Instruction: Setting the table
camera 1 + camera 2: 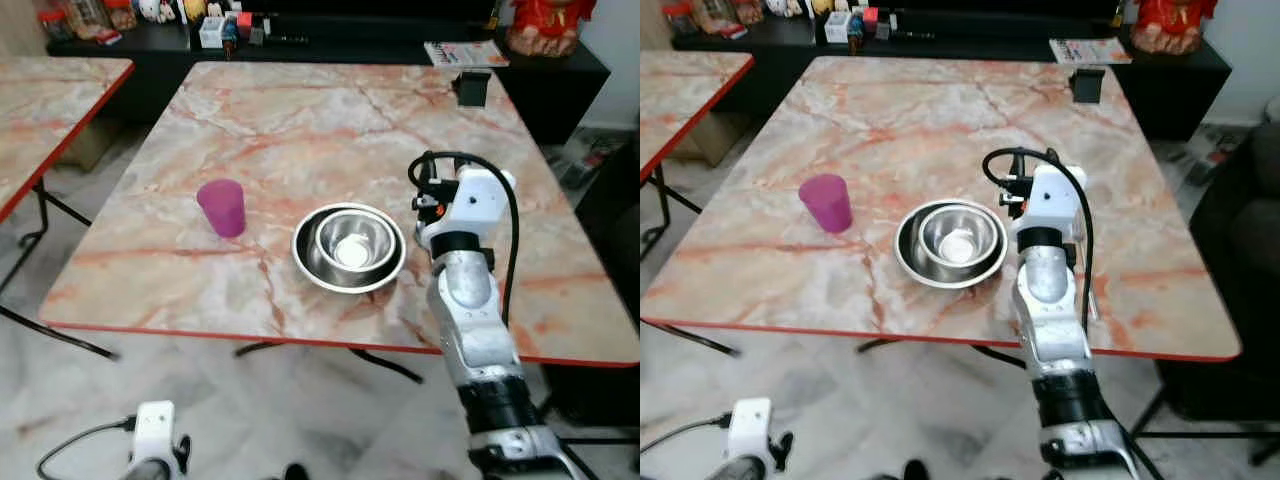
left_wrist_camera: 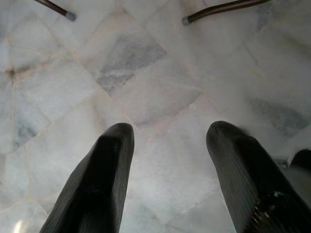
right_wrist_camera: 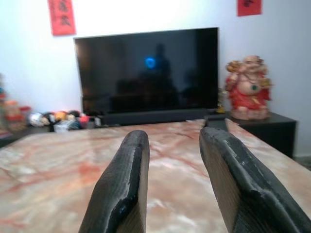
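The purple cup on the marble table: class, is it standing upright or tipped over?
Upright. The purple cup stands on its base on the marble table, open mouth facing up, left of the stacked steel bowls. Its contents cannot be seen.

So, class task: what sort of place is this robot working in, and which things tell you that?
Most likely a home living-dining room: a marble-patterned folding table carrying steel bowls and a purple cup, facing a television on a low black cabinet.
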`<state>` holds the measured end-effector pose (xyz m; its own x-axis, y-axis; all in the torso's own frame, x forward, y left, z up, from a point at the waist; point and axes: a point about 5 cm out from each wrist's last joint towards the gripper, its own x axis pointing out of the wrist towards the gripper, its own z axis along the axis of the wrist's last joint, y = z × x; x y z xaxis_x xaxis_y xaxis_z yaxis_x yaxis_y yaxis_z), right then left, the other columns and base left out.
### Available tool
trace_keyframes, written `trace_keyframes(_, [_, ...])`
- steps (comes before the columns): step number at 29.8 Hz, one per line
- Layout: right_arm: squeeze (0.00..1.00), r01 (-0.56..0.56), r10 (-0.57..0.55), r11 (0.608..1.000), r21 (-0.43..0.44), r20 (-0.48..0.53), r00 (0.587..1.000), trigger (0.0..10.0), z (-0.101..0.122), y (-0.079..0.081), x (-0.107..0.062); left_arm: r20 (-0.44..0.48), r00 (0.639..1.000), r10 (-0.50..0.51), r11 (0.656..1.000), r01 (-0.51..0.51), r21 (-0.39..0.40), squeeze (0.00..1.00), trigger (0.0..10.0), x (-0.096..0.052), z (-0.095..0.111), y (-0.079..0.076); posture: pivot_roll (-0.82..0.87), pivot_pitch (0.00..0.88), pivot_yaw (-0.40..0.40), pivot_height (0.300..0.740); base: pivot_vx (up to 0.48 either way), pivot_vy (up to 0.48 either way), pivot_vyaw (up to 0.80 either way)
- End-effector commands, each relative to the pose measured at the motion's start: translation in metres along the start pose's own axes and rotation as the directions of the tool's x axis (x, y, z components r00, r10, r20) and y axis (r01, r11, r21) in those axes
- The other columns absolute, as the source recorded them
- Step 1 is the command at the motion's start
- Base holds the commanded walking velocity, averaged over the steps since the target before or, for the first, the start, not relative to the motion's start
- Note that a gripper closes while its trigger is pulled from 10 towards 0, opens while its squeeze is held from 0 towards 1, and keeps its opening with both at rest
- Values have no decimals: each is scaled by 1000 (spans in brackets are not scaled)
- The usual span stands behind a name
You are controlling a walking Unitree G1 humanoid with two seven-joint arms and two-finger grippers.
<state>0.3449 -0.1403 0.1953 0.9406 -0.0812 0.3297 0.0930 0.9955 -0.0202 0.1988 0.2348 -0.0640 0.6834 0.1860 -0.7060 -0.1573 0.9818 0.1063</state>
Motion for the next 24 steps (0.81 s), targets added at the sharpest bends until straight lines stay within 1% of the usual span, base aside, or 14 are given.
trace_keyframes(1, [0,-6,6,1000,16,15,1000,10000,5,4,0,-11,1000,17,1000,-17,1,0,10000,-1,-3,6,40,137,36,740,0,480,0])
trace_keyframes(5, [0,-18,18,1000,17,18,1000,10000,6,7,1,-13,1000,20,1000,-20,1,0,10000,-1,-3,6,38,136,37,740,0,480,0])
trace_keyframes(11, [0,-12,12,1000,19,19,1000,10000,6,5,2,-13,1000,19,1000,-19,1,0,10000,-1,-3,6,36,135,36,740,0,480,0])
trace_keyframes(17, [0,-24,23,1000,16,9,1000,10000,4,8,1,-9,1000,17,1000,-17,2,0,10000,0,-1,5,26,141,33,740,0,480,0])
trace_keyframes(24, [0,-25,25,1000,9,-3,1000,10000,1,6,-1,-9,1000,15,1000,-15,-1,0,10000,0,-1,3,25,143,28,740,0,459,0])
